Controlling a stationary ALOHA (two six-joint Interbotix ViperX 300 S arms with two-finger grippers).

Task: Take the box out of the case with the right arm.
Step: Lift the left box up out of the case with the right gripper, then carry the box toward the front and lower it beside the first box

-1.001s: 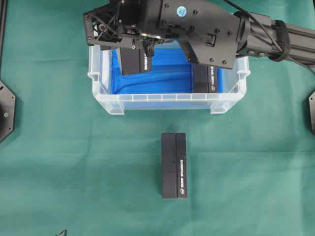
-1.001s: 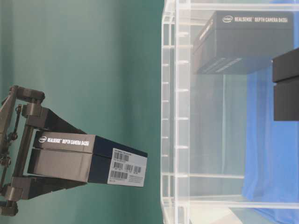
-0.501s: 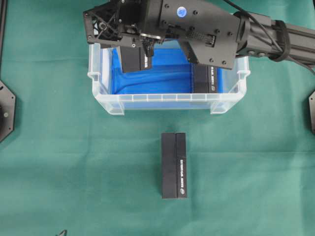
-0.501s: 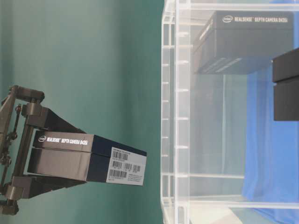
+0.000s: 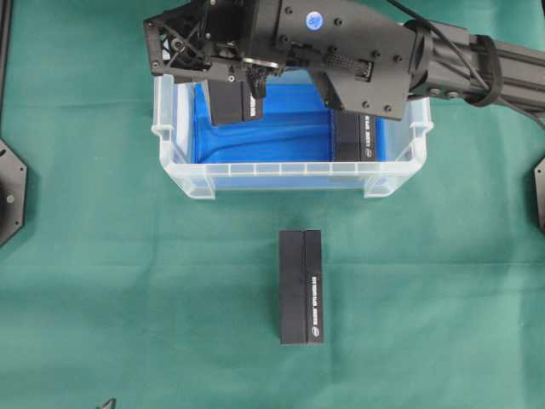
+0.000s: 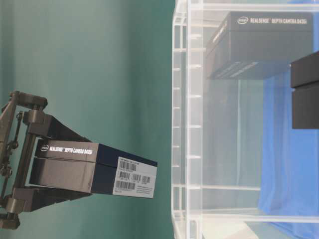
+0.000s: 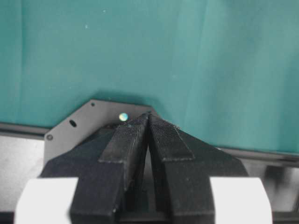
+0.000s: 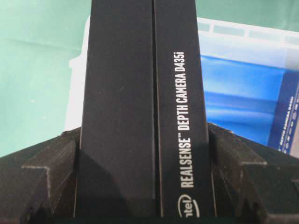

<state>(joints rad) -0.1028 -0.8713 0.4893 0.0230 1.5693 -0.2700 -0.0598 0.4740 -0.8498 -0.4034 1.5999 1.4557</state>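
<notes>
Black box [image 5: 234, 104] clamped between the right gripper [image 5: 223, 85] jaws, lifted above the left part of the case [image 5: 281, 176]. In the table-level view it hangs clear above the rim, barcode end pointing at the bin. Right wrist view shows both fingers pressed on the box's long sides, grip looks centred and square.

Another box [image 5: 356, 136] sits inside the case at right, over the blue lining. A third box [image 5: 301, 285] lies on the green surface [image 5: 102, 281] in front, well apart from the case.

Step in hand, as I read it: carry the held one out and set it down. Doing it well likely means holding height until past the rim, keeping the box level, and lowering beside the third box without nudging it. Release only once it rests flat.

Left gripper [image 7: 148, 122] parked, jaws closed together, holding nothing.
</notes>
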